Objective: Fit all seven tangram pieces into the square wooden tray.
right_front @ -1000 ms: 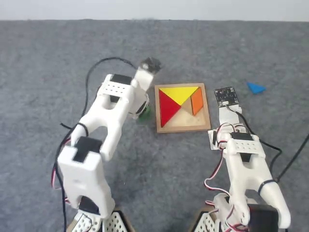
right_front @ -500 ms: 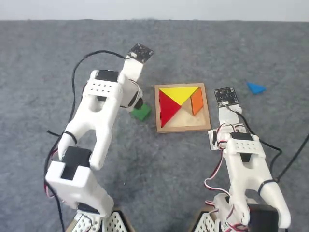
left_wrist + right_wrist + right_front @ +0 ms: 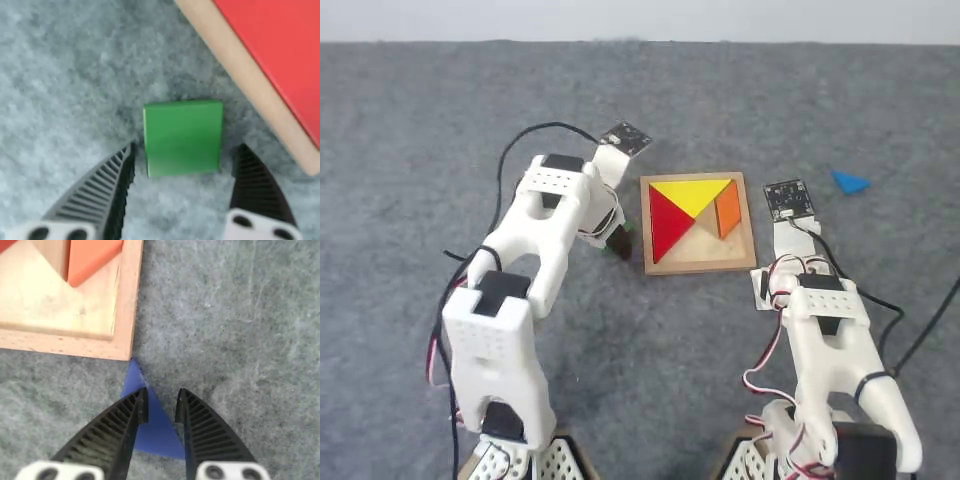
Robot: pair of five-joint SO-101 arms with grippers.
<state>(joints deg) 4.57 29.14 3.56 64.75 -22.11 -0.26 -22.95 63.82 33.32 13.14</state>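
On the left of the grey surface [image 3: 410, 120], the left arm [image 3: 535, 250] leans in toward the tray. Its hand [image 3: 186, 150] is held wide, one finger on each side of the green square [image 3: 183, 137] with a gap showing on both sides. The green square lies flat on the surface just off the left edge of the wooden tray [image 3: 240, 65], close to it but not touching.

From above, the tray [image 3: 700, 268] sits in the middle. A red triangle [image 3: 665, 225] fills its left part, a yellow triangle [image 3: 692, 196] lies along the far side and an orange piece [image 3: 728, 210] sits against the right. The near part is bare wood.

Just past the tray's near right corner, the right hand [image 3: 162, 392] points down with only a narrow gap between its fingers and nothing gripped. Below it a blue triangle [image 3: 159, 435] lies flat on the surface, its tip at the tray's corner [image 3: 127, 300].

Far off to the right, well apart from the tray, another blue triangle [image 3: 850, 181] rests on the surface.
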